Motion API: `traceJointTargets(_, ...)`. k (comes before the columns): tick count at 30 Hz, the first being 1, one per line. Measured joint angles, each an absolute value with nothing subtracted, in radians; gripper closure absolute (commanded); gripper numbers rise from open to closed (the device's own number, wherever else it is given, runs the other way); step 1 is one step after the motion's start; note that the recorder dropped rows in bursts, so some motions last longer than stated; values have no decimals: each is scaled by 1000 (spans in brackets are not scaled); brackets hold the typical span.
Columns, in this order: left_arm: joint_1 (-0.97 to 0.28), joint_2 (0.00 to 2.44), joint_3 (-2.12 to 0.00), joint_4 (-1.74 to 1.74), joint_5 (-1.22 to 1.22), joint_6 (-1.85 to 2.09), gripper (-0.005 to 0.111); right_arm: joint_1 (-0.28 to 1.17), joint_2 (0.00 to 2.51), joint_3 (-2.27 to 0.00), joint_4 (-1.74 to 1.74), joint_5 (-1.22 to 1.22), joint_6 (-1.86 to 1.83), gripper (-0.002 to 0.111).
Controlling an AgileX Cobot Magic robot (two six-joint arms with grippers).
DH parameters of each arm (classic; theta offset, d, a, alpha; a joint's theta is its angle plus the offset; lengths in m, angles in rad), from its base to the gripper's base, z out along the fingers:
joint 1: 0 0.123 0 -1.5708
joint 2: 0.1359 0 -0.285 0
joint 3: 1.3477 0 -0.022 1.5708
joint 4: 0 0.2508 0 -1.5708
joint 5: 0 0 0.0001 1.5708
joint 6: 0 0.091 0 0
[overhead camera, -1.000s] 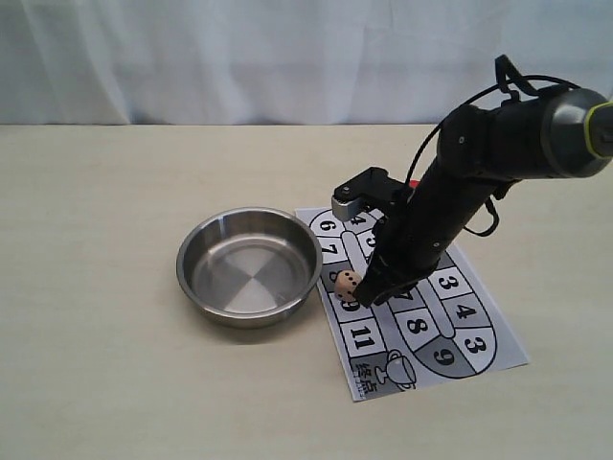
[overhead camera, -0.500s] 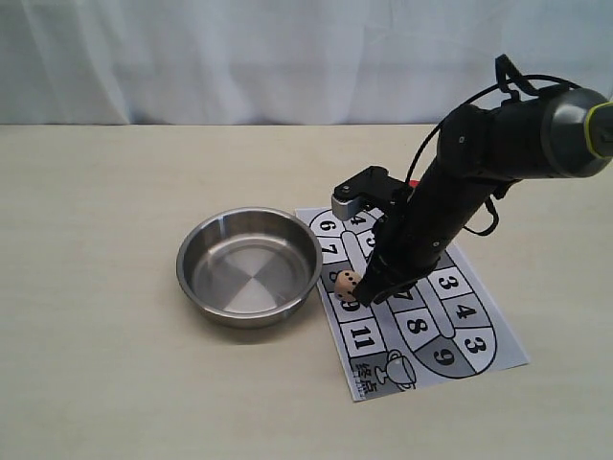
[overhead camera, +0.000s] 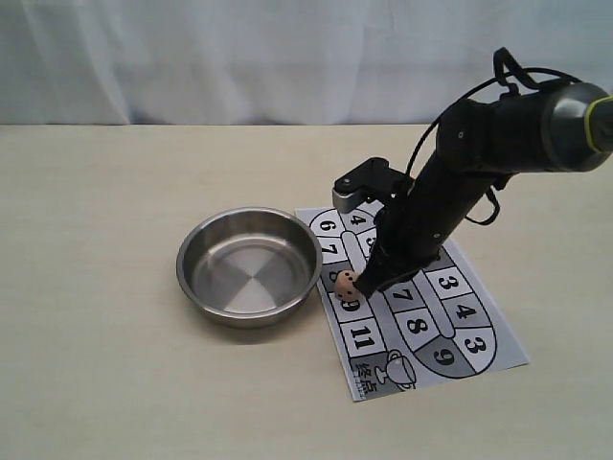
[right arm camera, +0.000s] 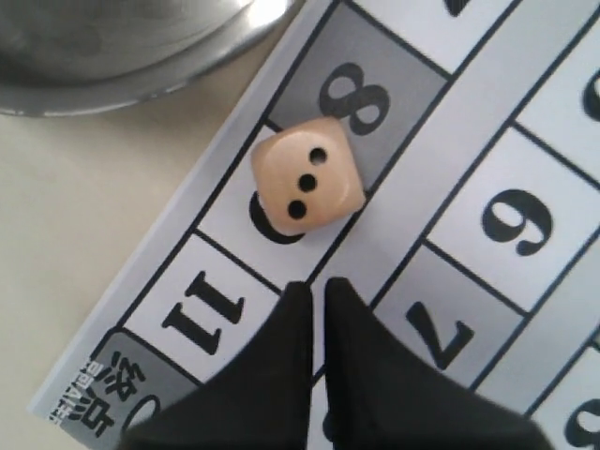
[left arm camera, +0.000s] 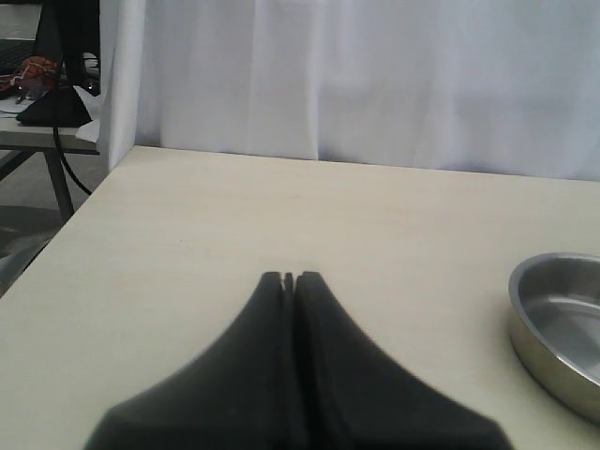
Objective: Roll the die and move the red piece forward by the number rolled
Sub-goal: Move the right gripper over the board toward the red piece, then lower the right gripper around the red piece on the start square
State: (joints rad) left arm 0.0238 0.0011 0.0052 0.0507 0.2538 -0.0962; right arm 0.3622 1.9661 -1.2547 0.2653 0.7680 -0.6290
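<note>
The die point(right arm camera: 308, 184) lies on the printed game board point(right arm camera: 487, 122), between the squares 8 and 11, with three pips on its top face. In the exterior view the die point(overhead camera: 346, 282) sits at the board's left edge, beside the bowl. My right gripper point(right arm camera: 317, 284) hovers just short of it, shut with only a thin slit between the tips and nothing in them; from outside, the right gripper point(overhead camera: 368, 285) points down at the board point(overhead camera: 450, 321). My left gripper point(left arm camera: 289, 276) is shut and empty over bare table. The red piece is hidden behind the right arm.
A steel bowl point(overhead camera: 249, 266) stands empty just left of the board; its rim point(left arm camera: 562, 319) shows in the left wrist view and its edge point(right arm camera: 122, 56) in the right wrist view. A white curtain backs the table.
The right arm has shifted only slightly over the board. The die has stayed where it lies.
</note>
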Motion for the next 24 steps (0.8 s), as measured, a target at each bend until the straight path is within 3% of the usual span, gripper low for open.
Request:
traceJointTargets(4, 24, 1, 5, 51, 254, -96, 107, 362, 1960, -1283, 137, 763, -494, 103)
traceJointTargets(7, 24, 1, 5, 51, 254, -96, 107, 362, 1955, -1293, -34, 750, -326, 96)
traceJointTargets(12, 24, 1, 5, 51, 254, -96, 107, 362, 1955, -1297, -295, 706, -32, 73)
traceJointTargets(18, 24, 1, 5, 51, 254, -96, 107, 362, 1955, -1298, -356, 635, 72, 40)
traceJointTargets(24, 24, 1, 5, 51, 254, -96, 107, 337, 1955, -1300, -352, 479, 241, 36)
